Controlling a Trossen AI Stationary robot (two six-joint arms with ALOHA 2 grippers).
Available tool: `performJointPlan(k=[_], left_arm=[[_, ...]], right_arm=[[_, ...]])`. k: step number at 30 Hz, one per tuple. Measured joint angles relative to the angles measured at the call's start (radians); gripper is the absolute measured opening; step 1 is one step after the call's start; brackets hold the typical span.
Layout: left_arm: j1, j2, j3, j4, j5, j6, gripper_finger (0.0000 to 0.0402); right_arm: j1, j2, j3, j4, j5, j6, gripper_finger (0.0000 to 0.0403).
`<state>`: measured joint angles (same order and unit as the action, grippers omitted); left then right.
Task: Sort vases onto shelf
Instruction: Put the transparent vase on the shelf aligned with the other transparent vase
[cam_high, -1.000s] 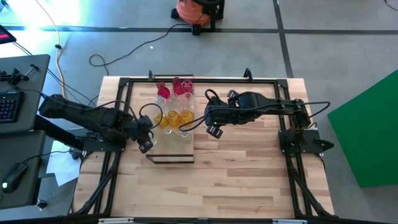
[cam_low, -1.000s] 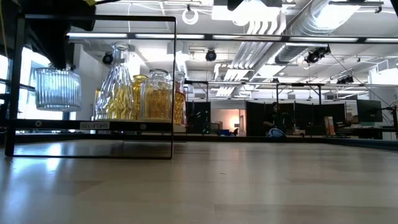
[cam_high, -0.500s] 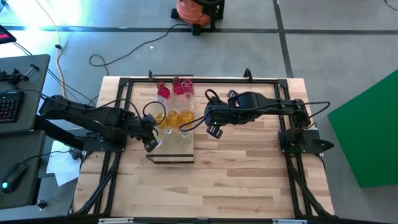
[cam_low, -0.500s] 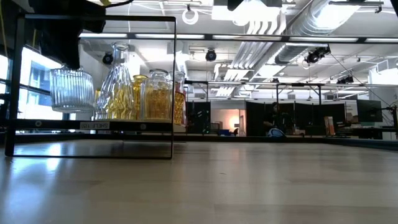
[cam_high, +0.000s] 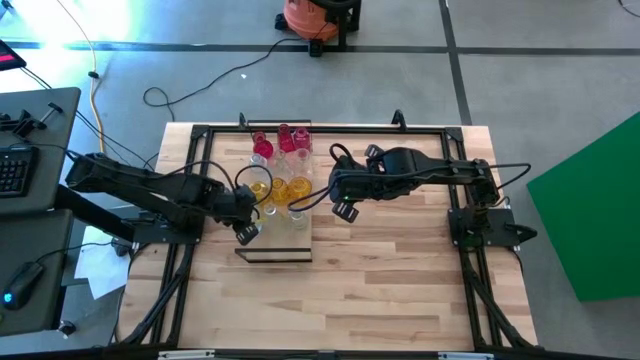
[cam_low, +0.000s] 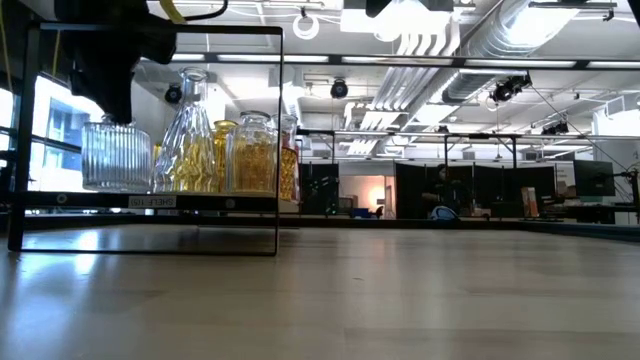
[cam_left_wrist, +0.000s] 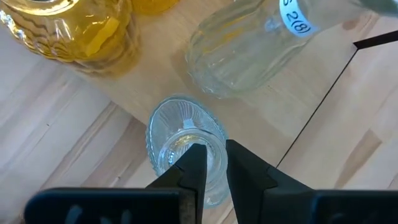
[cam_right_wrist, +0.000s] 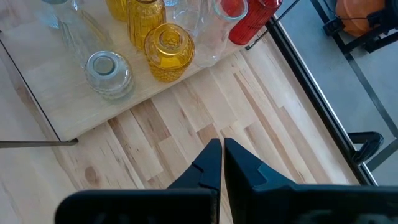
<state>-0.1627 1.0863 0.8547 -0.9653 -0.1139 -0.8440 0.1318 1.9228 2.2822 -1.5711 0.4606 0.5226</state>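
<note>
The shelf (cam_high: 282, 243) is a light-wood board inside a black wire frame, left of the table's centre. Red vases (cam_high: 264, 148) stand at its far end and amber vases (cam_high: 280, 188) in the middle, with clear ones (cam_high: 297, 214) beside them. My left gripper (cam_left_wrist: 214, 163) is over the board's near left part, shut on a clear ribbed vase (cam_low: 117, 155). To the right of the shelf my right gripper (cam_high: 345, 213) hangs shut above the bare table, holding nothing. My left gripper has the clear ribbed vase by its rim (cam_left_wrist: 219, 138). One finger (cam_left_wrist: 194, 163) is in the mouth and the other outside the wall. The fingers come from above, slanting down. The vase stands upright with its base (cam_low: 117, 187) on the shelf board.
A taller clear vase with a white label (cam_left_wrist: 249, 43) stands just beyond the held one, and an amber vase (cam_left_wrist: 68, 31) is close by. The shelf's thin black frame (cam_low: 278, 140) rises around the board. Open tabletop (cam_high: 390, 290) lies to the right and near side.
My left gripper has carried the clear ribbed vase toward the table's right, in over the shelf board, and down. The vase hung clear of the board a second ago; it now stands on it beside the tall clear vase.
</note>
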Motion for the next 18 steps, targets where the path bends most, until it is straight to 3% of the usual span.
performJointPlan(k=[18], left_arm=[[0.0, -0.009, 0.008, 0.081, 0.0, 0.029, 0.0093]], right_arm=[[0.0, 0.0, 0.0, 0.0, 0.0, -0.006, 0.0]])
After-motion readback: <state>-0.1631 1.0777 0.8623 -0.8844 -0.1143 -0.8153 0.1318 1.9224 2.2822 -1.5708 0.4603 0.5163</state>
